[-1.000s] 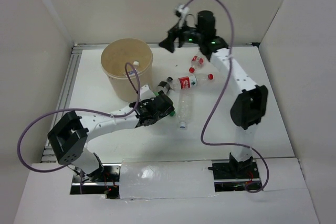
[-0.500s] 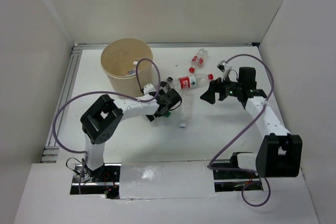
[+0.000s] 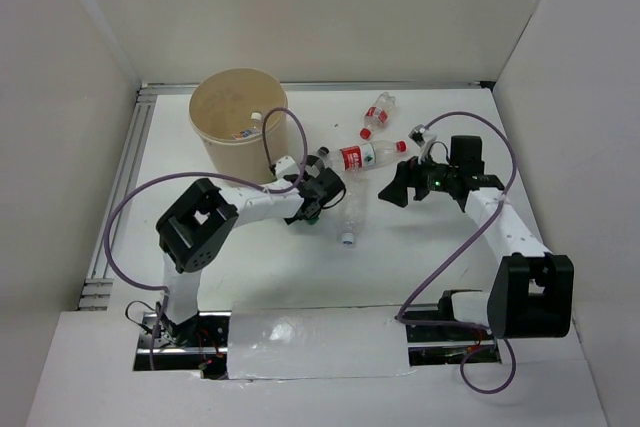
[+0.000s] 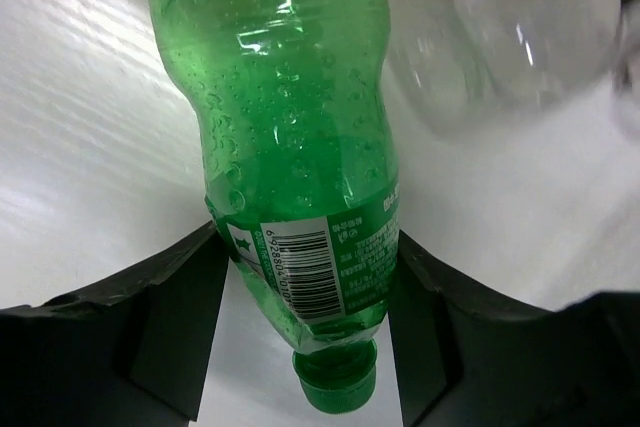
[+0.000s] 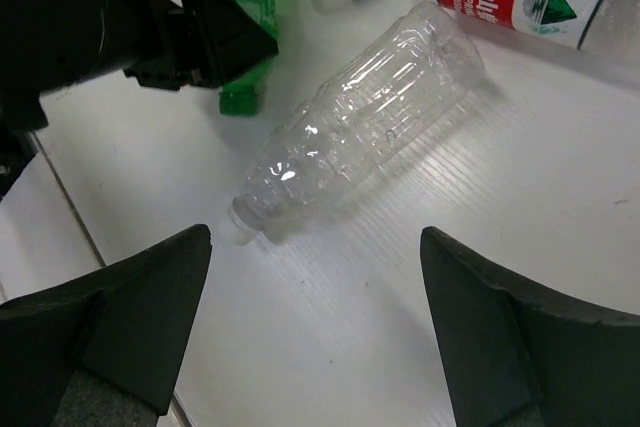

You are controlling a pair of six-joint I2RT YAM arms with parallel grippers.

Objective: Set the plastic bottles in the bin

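The green bottle (image 4: 290, 127) lies on the white table with its cap toward the camera, and my left gripper (image 4: 308, 237) is shut on its labelled lower part, a finger against each side. In the top view that gripper (image 3: 322, 191) sits just right of the tan bin (image 3: 238, 152). A clear capped bottle (image 5: 360, 127) lies ahead of my right gripper (image 5: 315, 237), which hangs open above bare table. My right gripper (image 3: 400, 185) is right of the bottle cluster. A red-labelled bottle (image 3: 368, 156) lies between the two grippers, another (image 3: 378, 110) farther back.
A dark-capped bottle (image 3: 318, 159) lies by the bin's right side. A bottle with a white cap (image 3: 256, 118) shows inside the bin. The left arm's purple cable (image 3: 290, 137) loops over the bin's edge. White walls enclose the table on three sides.
The right arm swung from the back wall down to the table's middle. The left arm reached to the green bottle and its jaws closed on it.
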